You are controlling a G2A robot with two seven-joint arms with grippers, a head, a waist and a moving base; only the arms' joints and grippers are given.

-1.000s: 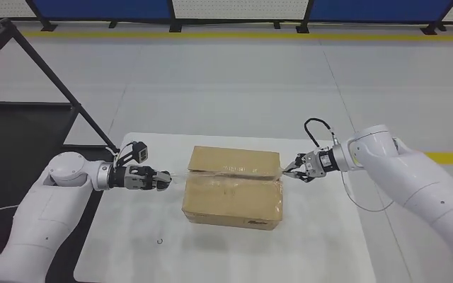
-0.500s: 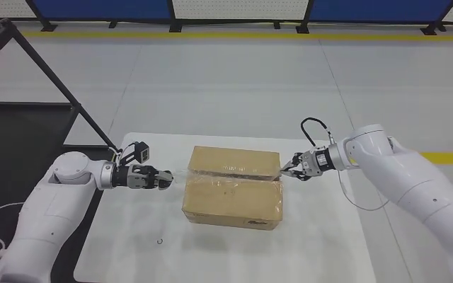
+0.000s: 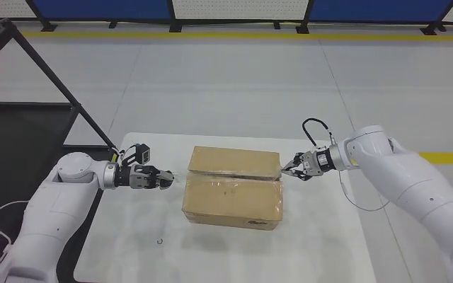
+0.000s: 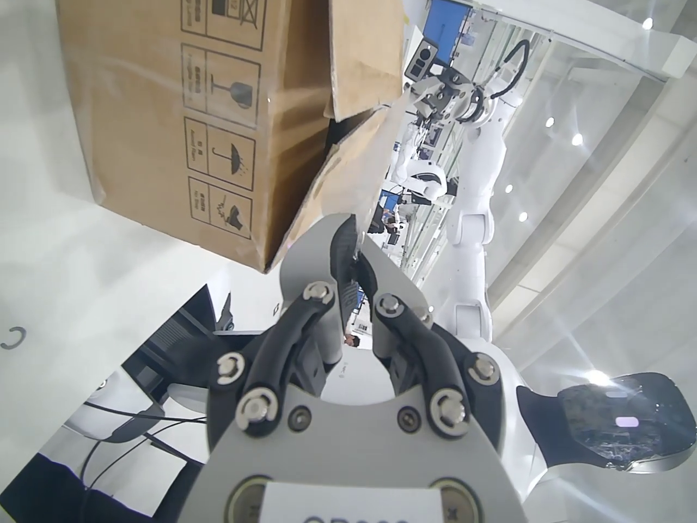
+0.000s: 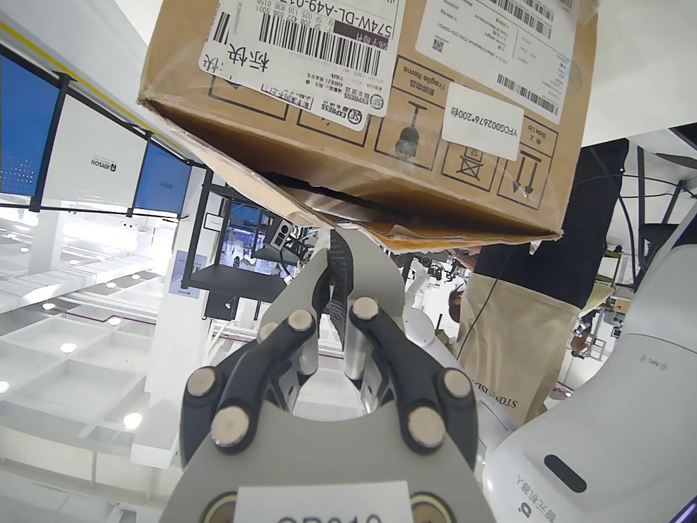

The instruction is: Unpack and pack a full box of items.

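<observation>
A brown cardboard box [image 3: 232,187] stands in the middle of the white table [image 3: 127,240]. A strip of clear tape [image 3: 226,177] runs along its top seam and sticks out past both ends. My left gripper [image 3: 168,182] is just off the box's left end, shut on the loose tape [image 4: 375,165] that stretches from the lifted flaps to its fingertips [image 4: 344,231]. My right gripper [image 3: 286,170] is at the box's right end, level with the seam. In the right wrist view its fingers [image 5: 333,258] are pinched together on the tape end right under the box [image 5: 381,84] flaps.
A small C-shaped ring [image 3: 161,243] lies on the table in front of the left arm, also visible as the ring [image 4: 12,338] in the left wrist view. A black frame [image 3: 49,78] and dark mat border the table's left side.
The right gripper has edged slightly closer to the box's end. The left gripper has barely shifted and still holds the tape taut.
</observation>
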